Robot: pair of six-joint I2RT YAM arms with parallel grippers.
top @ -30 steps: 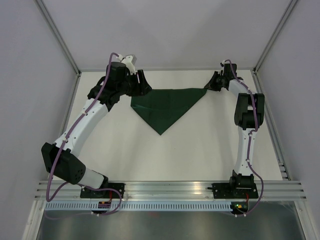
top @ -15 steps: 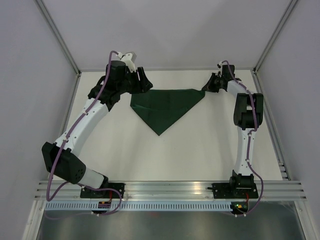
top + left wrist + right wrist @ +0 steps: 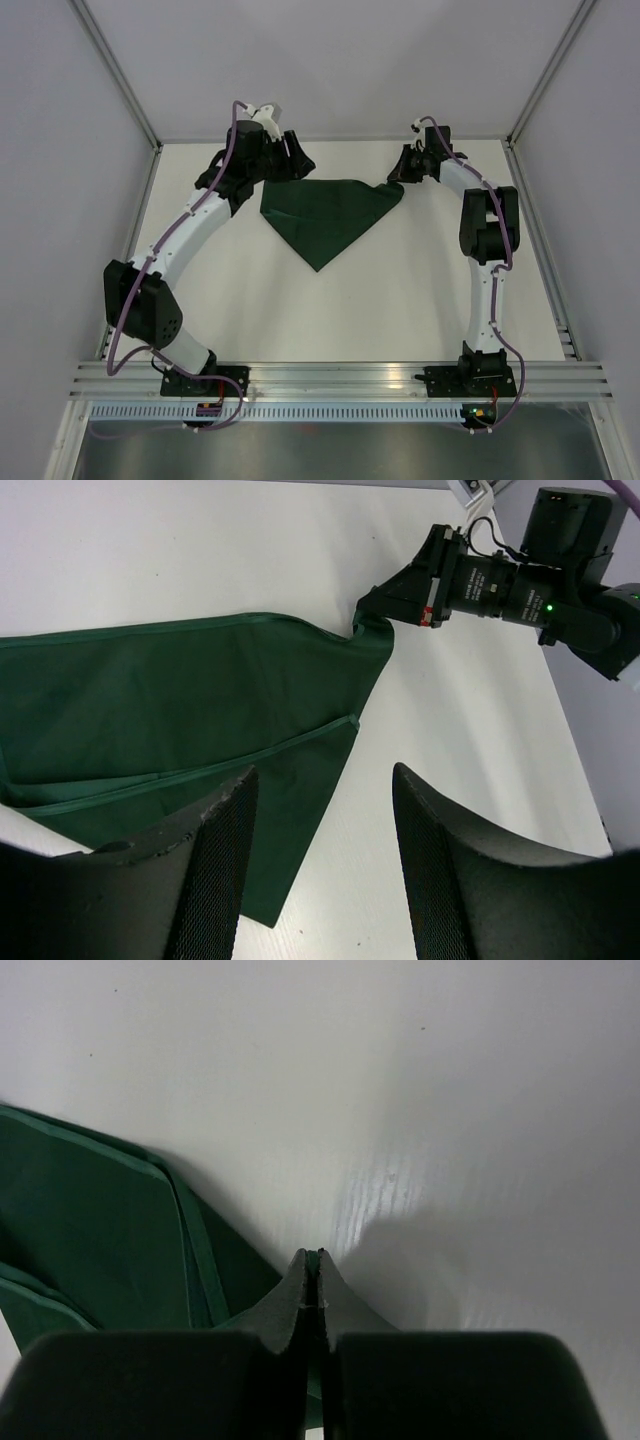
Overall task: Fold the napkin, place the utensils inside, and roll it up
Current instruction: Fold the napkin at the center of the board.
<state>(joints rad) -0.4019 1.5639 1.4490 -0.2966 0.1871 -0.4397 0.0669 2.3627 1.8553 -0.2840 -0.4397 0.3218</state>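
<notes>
The dark green napkin (image 3: 325, 215) lies folded into a triangle at the back of the white table, its point toward the arms. My right gripper (image 3: 397, 180) is shut on the napkin's right corner, which is pulled up and a little inward. In the right wrist view the right gripper (image 3: 312, 1255) has its fingers pressed together with a sliver of green cloth (image 3: 90, 1220) between them. My left gripper (image 3: 290, 160) hovers open over the napkin's back left edge. In the left wrist view its fingers (image 3: 230, 820) frame the cloth (image 3: 180, 710) and the right gripper (image 3: 375, 615) beyond. No utensils are in view.
The white table (image 3: 400, 300) is boxed in by pale walls with metal corner posts (image 3: 125, 85). An aluminium rail (image 3: 340, 375) carrying both arm bases runs along the near edge.
The right gripper closed on the napkin's right corner and drew it left, rumpling that edge. The left arm swung right along the back edge, staying open.
</notes>
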